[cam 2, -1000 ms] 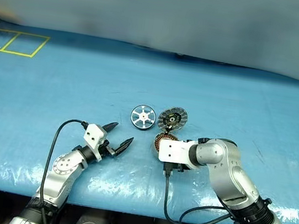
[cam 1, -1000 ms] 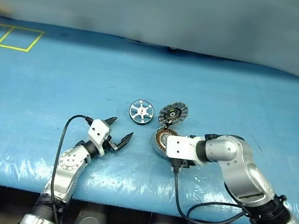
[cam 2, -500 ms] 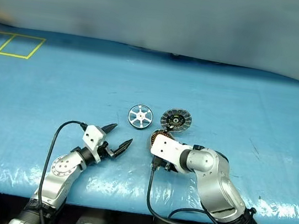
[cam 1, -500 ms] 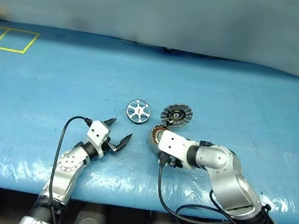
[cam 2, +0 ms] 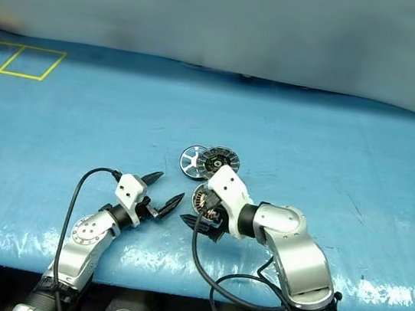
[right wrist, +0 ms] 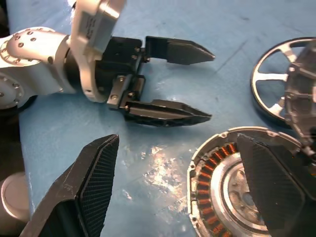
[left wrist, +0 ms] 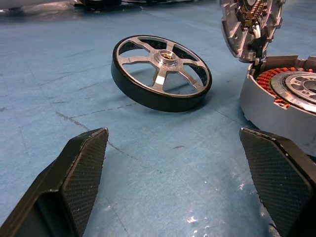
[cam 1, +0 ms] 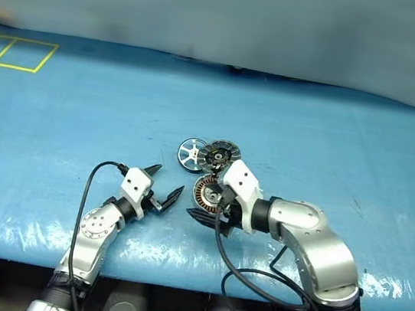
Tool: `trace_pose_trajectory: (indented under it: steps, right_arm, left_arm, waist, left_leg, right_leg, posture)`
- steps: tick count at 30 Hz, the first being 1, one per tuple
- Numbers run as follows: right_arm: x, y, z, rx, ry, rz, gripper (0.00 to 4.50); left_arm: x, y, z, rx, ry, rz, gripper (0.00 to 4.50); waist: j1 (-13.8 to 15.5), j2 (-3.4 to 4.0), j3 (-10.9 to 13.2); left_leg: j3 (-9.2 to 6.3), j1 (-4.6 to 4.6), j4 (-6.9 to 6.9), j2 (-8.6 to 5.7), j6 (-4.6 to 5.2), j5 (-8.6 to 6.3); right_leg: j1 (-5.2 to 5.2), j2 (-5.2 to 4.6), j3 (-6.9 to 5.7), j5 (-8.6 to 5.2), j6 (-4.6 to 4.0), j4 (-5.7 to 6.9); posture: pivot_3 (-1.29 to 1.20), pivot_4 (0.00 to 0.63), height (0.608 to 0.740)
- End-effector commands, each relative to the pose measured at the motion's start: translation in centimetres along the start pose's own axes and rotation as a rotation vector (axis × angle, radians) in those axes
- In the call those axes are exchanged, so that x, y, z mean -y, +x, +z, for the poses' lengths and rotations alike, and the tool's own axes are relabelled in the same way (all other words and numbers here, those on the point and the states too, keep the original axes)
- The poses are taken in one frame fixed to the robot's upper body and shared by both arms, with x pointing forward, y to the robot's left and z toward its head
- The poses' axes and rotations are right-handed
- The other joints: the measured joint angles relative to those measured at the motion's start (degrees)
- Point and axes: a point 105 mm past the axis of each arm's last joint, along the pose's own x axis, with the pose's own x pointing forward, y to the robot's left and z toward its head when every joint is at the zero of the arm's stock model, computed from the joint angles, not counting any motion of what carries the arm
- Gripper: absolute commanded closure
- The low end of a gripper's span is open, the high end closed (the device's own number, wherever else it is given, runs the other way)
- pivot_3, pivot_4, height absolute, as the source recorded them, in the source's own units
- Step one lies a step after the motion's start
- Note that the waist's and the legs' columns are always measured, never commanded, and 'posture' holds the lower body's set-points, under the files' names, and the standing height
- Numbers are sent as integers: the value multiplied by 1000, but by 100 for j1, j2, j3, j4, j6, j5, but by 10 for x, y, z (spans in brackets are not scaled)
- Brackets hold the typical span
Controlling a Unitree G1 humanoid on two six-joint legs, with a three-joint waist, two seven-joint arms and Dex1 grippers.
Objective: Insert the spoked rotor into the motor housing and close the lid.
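Blue plastic sheeting point(cam 1: 333, 142) covers the whole work table, with yellow tape squares point(cam 1: 13, 52) marked at its far left corner. Near the middle lies the spoked rotor point(left wrist: 161, 72), a small flat silver wheel with a central hub and a dark outer rim; in the left wrist view it rests slightly tilted, one edge lifted off the sheet, its hub axis pointing up and a little to the side. Just beside it, on its right, sits the motor housing point(right wrist: 232, 182), a round shallow metal cup lying flat with its open face upward and a ring of copper-coloured windings showing inside. The lid point(cam 1: 218, 155), a round disc with a dark inner face and radial silver segments, stands raised at the housing's far edge, its inner face turned toward the robot and overlapping the rotor's right rim in the head views. The left gripper point(cam 1: 163, 186) hovers low and level over the sheet, pointing toward the housing, its two black fingers spread wide with nothing between them. The right gripper point(right wrist: 185, 197) hangs just above the housing's near side, angled downward and toward the left gripper, its fingers wide apart and holding nothing.
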Motion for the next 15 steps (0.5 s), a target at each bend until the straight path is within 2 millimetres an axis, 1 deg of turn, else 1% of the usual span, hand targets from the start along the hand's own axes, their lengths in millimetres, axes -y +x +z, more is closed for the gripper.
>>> trace_pose_trajectory:
  steps: [1,3,5,6,8,10,13,15]
  right_arm:
    - [22,-25,4,38,-15,-152,524]
    - [45,-42,-6,39,-45,-290,524]
    - [61,-60,-14,112,-33,-377,524]
    - [66,-66,-18,135,-26,-403,524]
    - [68,-74,-28,144,-39,-417,524]
    - [67,-79,-46,128,20,-389,524]
    - [82,-89,-76,74,63,-505,524]
    - [84,-90,-94,55,92,-530,524]
  left_arm:
    - [1,-1,4,19,7,-8,0]
    - [0,-2,6,29,5,-10,0]
    - [-1,-3,7,37,5,-20,0]
    - [-1,-3,7,38,4,-25,0]
    - [0,-4,7,37,2,-39,0]
    - [0,-4,7,38,0,-61,0]
    - [4,-2,12,64,-14,-112,0]
    - [7,-1,15,80,-32,-131,0]
  waist:
    - [4,0,0]
    - [10,-1,0]
    - [11,-2,0]
    - [5,-1,0]
    - [-10,0,0]
    - [-28,1,1]
    - [-27,0,1]
    - [-22,1,1]
  left_leg:
    - [0,0,-1,0,0,0]
    - [0,-2,-2,-1,0,0]
    - [3,-3,-5,-3,1,0]
    - [4,-3,-7,-3,1,-1]
    - [6,-1,-10,-2,1,-1]
    - [7,1,-10,2,1,-1]
    - [8,4,-5,3,2,0]
    - [12,4,0,3,2,0]
  right_leg:
    - [0,0,0,0,0,0]
    - [1,-1,0,0,0,-4]
    - [1,-3,1,-1,1,-9]
    - [1,-3,1,-1,2,-10]
    - [-1,-2,3,-2,2,-8]
    - [0,1,4,-2,2,-6]
    - [4,3,4,-4,8,-5]
    - [4,1,7,-6,15,-5]
  posture:
    - [0,150,740]
    - [0,150,740]
    - [0,150,740]
    - [0,150,740]
    - [0,150,740]
    - [0,150,740]
    - [0,150,740]
    - [0,150,740]
